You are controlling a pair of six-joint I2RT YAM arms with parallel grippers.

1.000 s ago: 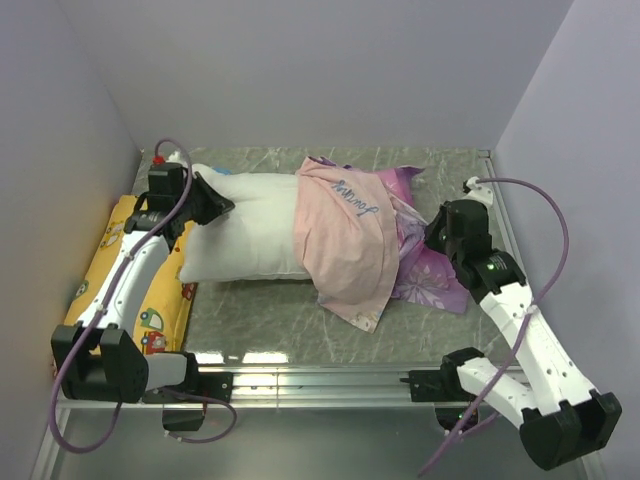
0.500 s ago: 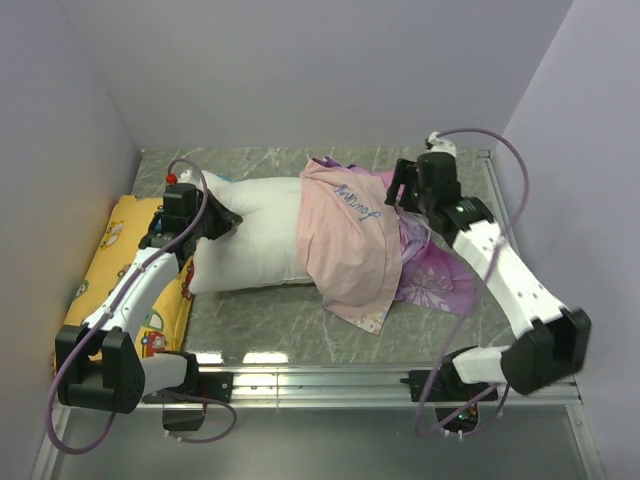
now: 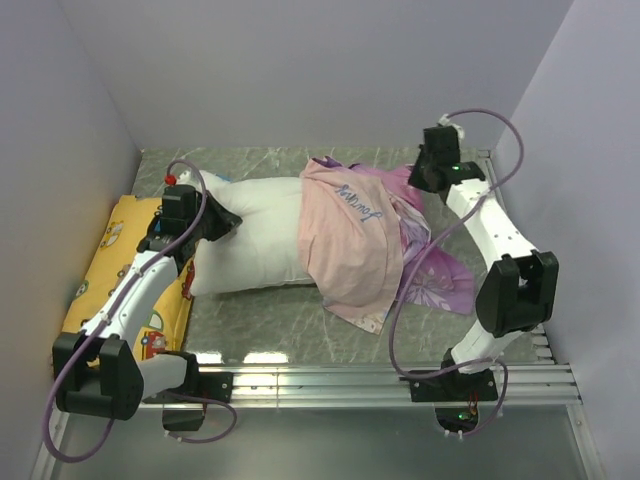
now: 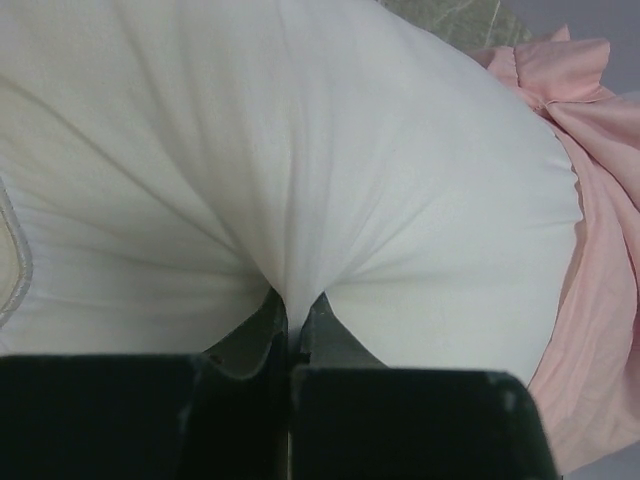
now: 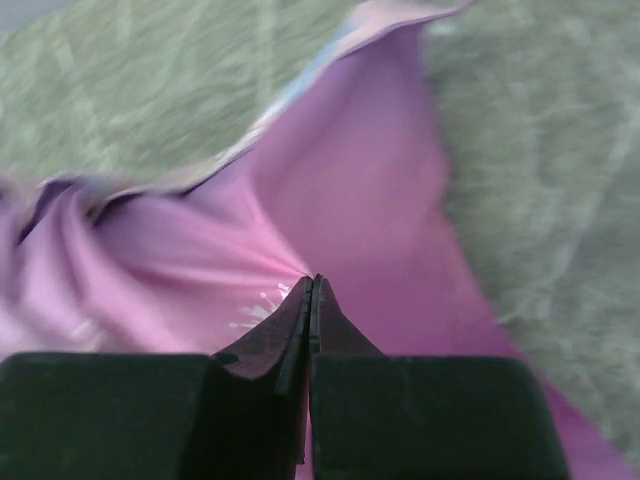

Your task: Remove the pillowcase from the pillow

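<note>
The white pillow (image 3: 255, 240) lies across the table, its left half bare. The pillowcase (image 3: 350, 240), pale pink inside and purple printed outside, is bunched over the pillow's right half. My left gripper (image 3: 218, 222) is shut on a pinch of the pillow's left end, which fills the left wrist view (image 4: 300, 180). My right gripper (image 3: 418, 182) is shut on the purple pillowcase fabric (image 5: 330, 230) at its far right corner, pulling it taut.
A yellow cushion (image 3: 125, 270) printed with vehicles lies at the left under my left arm. Grey walls close in the back and both sides. A metal rail (image 3: 330, 375) runs along the near edge.
My right arm swung from the middle right to the back right, pulling the pillowcase's purple corner with it. My left gripper shifted slightly, still on the pillow.
</note>
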